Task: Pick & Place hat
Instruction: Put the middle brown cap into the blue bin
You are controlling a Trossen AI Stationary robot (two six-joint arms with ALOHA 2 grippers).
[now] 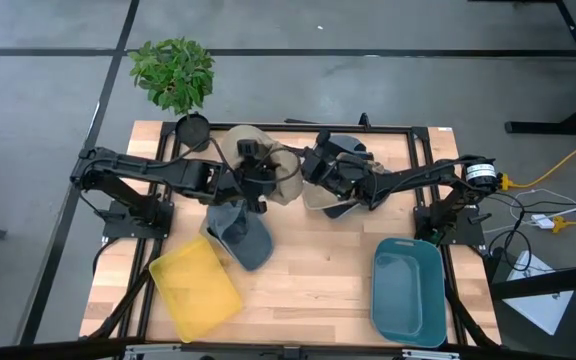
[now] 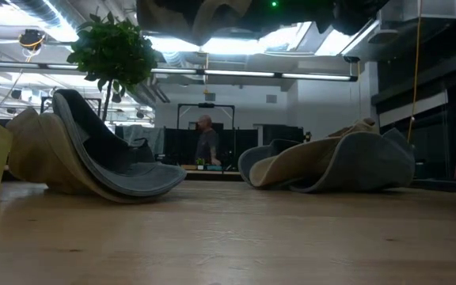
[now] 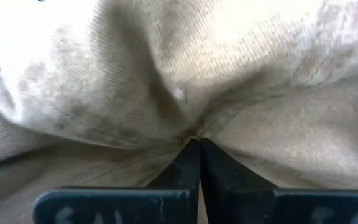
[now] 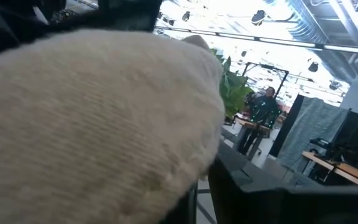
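The left gripper (image 3: 194, 144) is clenched on the cloth of the beige hat (image 1: 268, 165), holding it raised over the table (image 1: 318, 275), probably to carry it toward a bin. Whether the right gripper (image 1: 318, 168) grips it is unclear.

Grey floor (image 1: 48, 150), ceiling strip lights (image 2: 252, 75), potted plant (image 1: 173, 72).

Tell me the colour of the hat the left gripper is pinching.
Beige, a light tan fabric. The hat shows best in the left wrist view, pinched by the left gripper.
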